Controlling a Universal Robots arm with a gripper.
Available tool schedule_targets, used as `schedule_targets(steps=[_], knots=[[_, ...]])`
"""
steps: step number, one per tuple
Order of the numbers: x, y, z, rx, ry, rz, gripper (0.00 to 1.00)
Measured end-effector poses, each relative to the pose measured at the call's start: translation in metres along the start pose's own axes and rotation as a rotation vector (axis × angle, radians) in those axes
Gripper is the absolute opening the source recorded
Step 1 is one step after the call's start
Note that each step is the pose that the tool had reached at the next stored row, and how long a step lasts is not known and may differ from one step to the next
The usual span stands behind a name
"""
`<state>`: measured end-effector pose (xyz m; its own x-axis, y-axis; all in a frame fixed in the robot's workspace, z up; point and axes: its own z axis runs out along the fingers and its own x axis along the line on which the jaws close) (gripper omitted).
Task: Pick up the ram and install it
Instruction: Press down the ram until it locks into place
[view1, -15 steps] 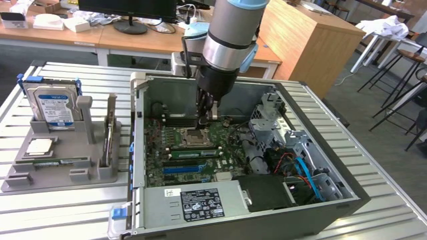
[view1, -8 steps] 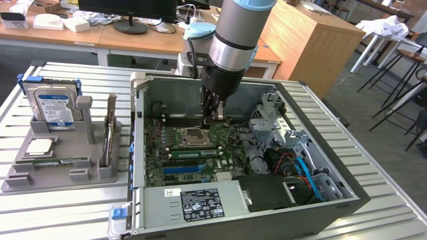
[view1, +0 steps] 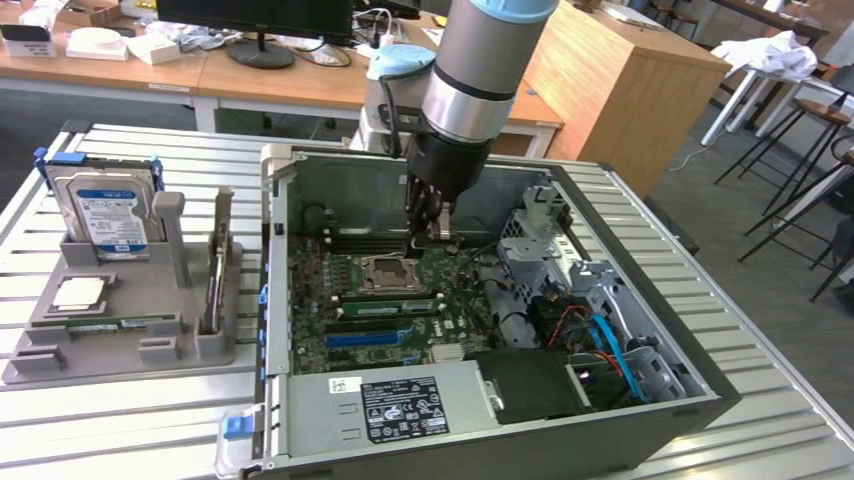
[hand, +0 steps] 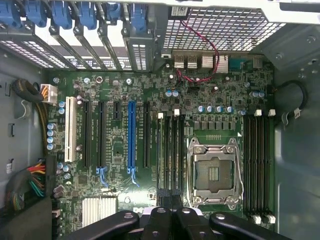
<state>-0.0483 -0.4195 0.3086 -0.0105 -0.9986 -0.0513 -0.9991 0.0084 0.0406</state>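
The arm is reaching down into the open computer case (view1: 694, 400), which is lying on its side on the slatted worktop (view1: 787, 340). The fingers (view1: 424, 243) are hanging just over the motherboard (view1: 400, 330), beside the empty processor socket (view1: 387, 272) and close to the dark memory slots (view1: 360, 240). In the wrist view the fingers (hand: 172, 216) are sitting pressed together above a bank of memory slots (hand: 170, 150); nothing is pinched between them. One stick of ram is standing in a memory slot beside the processor socket, and another is lying in the grey holder (view1: 187, 350) at the exterior view's left, well apart from the arm. The hard drive (view1: 107, 215) is standing upright at the back of that holder, with the square processor chip (view1: 80, 292) resting in front of it
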Motion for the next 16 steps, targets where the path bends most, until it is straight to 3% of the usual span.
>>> schedule_targets(steps=[7,16], knots=[[0.0,0.0001,-0.0028,0.0,0.0,0.0,0.1],[-0.001,0.0006,-0.0166,0.0,0.0,0.0,0.1]])
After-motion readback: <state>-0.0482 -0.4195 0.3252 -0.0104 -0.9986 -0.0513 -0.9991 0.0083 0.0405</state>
